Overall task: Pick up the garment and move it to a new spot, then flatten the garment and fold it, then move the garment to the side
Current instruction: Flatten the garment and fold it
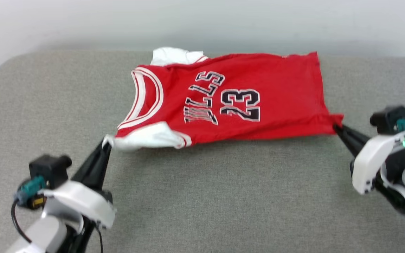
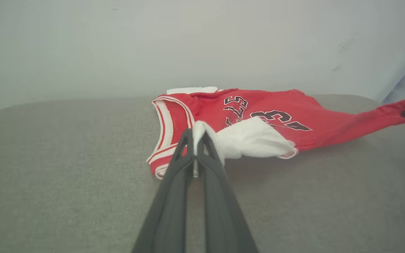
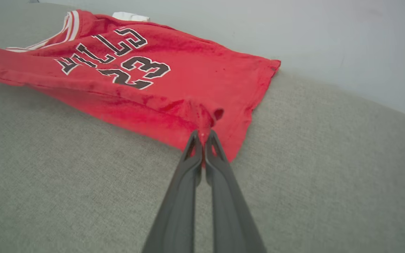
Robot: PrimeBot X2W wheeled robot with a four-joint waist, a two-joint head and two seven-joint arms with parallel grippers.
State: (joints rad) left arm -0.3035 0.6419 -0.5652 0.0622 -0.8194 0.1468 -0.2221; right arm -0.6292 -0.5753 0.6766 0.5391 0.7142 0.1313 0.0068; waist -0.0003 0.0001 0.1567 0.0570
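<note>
The grey padded surface (image 1: 202, 196) carries the only item under work. The shirt (image 1: 276, 95) lies toward its far edge, close to the pale wall (image 1: 202, 21). It is chest print up, with the collar to my left and the hem to my right, stretched along its length.

The far long edge rests on the padding. The near long edge is pulled taut between my two grips and sits slightly raised.

My left gripper (image 1: 107, 144) is pinched on the near white sleeve (image 1: 146, 137). My right gripper (image 1: 336, 127) is pressed together on the near hem corner (image 1: 334, 119).

Assessment: the pick-up is done, and I judge the work to be in the move-and-spread stage. Flattening is only partly achieved. The body is fairly smooth, but the near sleeve is bunched at the grip and the far sleeve (image 1: 172, 55) lies crumpled at the top edge. No fold has been made yet. Folding and the final move to the side remain outstanding.
</note>
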